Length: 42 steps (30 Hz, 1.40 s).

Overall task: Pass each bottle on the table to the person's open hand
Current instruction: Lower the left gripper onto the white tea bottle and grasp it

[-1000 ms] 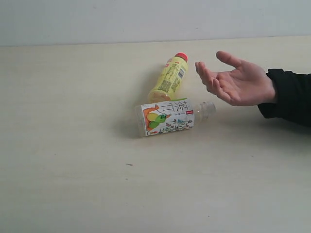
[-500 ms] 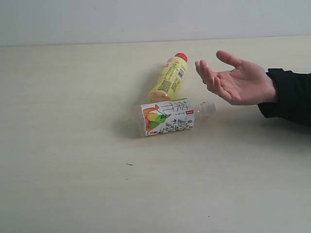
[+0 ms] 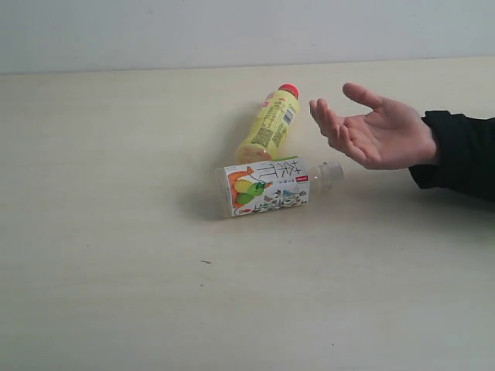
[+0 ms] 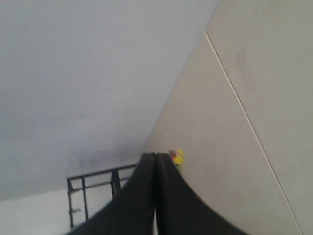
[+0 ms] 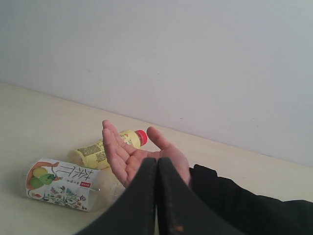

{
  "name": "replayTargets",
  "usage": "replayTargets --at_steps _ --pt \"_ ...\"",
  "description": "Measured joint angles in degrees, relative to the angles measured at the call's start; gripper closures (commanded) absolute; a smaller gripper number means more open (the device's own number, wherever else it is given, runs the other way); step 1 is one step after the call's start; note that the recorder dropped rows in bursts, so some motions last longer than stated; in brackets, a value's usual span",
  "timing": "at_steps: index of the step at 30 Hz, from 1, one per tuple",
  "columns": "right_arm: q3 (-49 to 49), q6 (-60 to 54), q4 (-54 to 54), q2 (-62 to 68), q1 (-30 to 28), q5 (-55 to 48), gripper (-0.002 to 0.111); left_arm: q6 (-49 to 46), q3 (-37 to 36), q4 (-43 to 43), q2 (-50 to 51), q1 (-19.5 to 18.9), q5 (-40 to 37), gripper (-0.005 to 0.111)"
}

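Note:
Two bottles lie on their sides on the pale table (image 3: 116, 270). The yellow bottle with a red cap (image 3: 269, 124) lies behind the clear bottle with a white fruit-picture label (image 3: 271, 185). The person's open hand (image 3: 375, 133), palm up with a black cuff, hovers just right of both bottles. Neither arm shows in the exterior view. My right gripper (image 5: 157, 161) is shut and empty, with the hand (image 5: 132, 154), the yellow bottle (image 5: 100, 151) and the labelled bottle (image 5: 61, 190) beyond its tips. My left gripper (image 4: 155, 156) is shut and empty, a small yellow, red and green thing far beyond it.
A grey wall (image 3: 247, 31) runs along the table's far edge. A black metal frame (image 4: 93, 188) shows beyond the table in the left wrist view. A few dark specks (image 3: 206, 262) mark the tabletop.
The person's hand has shifted very slightly; the bottles have not moved.

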<state>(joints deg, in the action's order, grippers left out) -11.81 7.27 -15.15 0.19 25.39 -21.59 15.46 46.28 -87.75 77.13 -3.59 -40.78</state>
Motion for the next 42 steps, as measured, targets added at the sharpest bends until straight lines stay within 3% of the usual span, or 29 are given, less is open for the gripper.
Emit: replayTargets --at_steps 7,10,14,18,23,29,34,38,42 --pt "0.0 0.0 0.0 0.0 0.0 0.0 0.108 -31.66 18.34 55.92 9.48 7.53 -19.12 0.107" --pt "0.0 0.0 0.0 0.0 0.0 0.0 0.108 -41.12 22.78 76.73 11.87 11.19 -19.61 0.107" --pt "0.0 0.0 0.0 0.0 0.0 0.0 0.108 -47.64 24.59 90.65 12.53 17.66 -12.88 0.107" --pt "0.0 0.0 0.0 0.0 0.0 0.0 0.108 -49.32 26.67 94.09 14.93 24.54 -6.1 0.107" --pt "0.0 0.0 0.0 0.0 0.0 0.0 0.108 -51.25 32.13 94.6 22.53 31.38 -4.44 0.107" --pt "0.0 0.0 0.0 0.0 0.0 0.0 0.108 -52.49 39.06 94.8 32.03 37.0 -4.35 0.107" --pt "0.0 0.0 0.0 0.0 0.0 0.0 0.108 -52.49 43.6 94.3 38.38 39.47 -4.23 0.106" --pt "0.0 0.0 0.0 0.0 0.0 0.0 0.108 -52.69 45.53 93.9 40.97 40.4 -3.97 0.09" --pt "0.0 0.0 0.0 0.0 0.0 0.0 0.108 -54.1 45.8 93.78 41.78 40.73 -3.97 0.06"
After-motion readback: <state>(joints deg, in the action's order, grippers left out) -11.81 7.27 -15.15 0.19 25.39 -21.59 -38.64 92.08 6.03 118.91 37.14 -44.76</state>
